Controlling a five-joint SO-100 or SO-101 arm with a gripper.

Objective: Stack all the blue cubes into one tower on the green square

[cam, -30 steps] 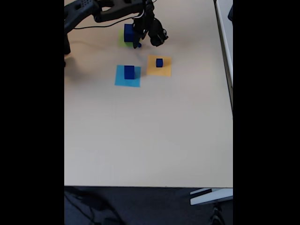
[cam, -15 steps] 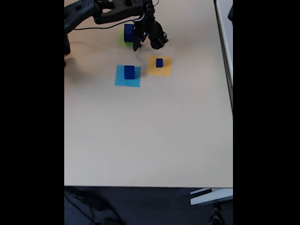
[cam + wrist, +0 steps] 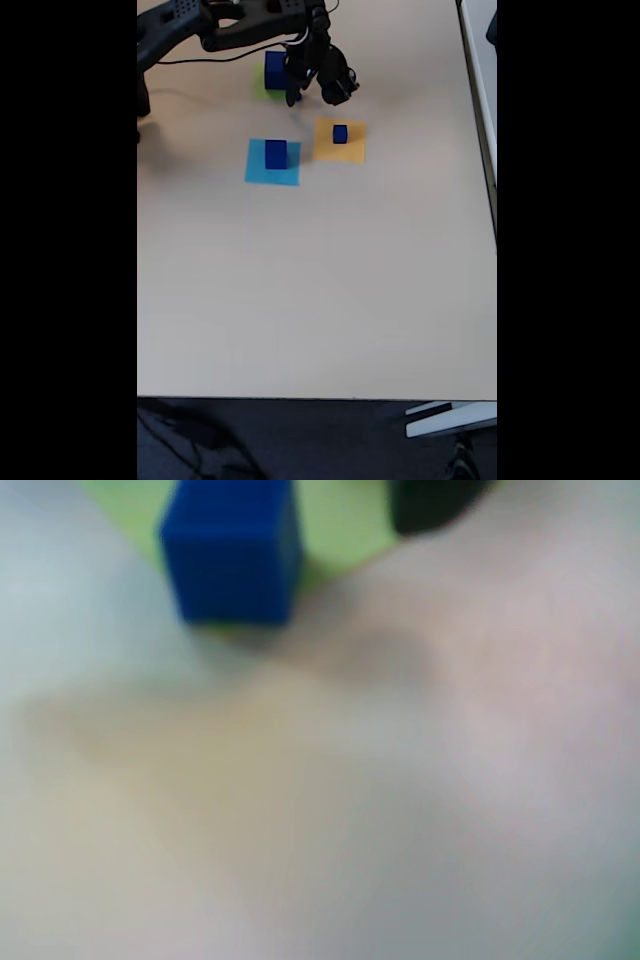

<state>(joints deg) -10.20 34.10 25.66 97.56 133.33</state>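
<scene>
bench [image 3: 320, 280]: smooth matt beige laminate | large blue cube [image 3: 275, 70] just left of the tool [image 3: 310, 92]: matt, solid-looking | tool: black matt plastic | green square [image 3: 345, 520] under that cube: flat, paper-like, matt | light-blue square [image 3: 260, 170] and orange square [image 3: 352, 150] below tool: thin, matt

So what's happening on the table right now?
The arm's tool hangs beside the big blue cube, which sits on the green square at the far edge. Nothing is stacked on that cube yet. A mid-sized cube waits on the light-blue square, and a small cube on the orange square. Whether the tool holds anything is too dark to tell.
</scene>
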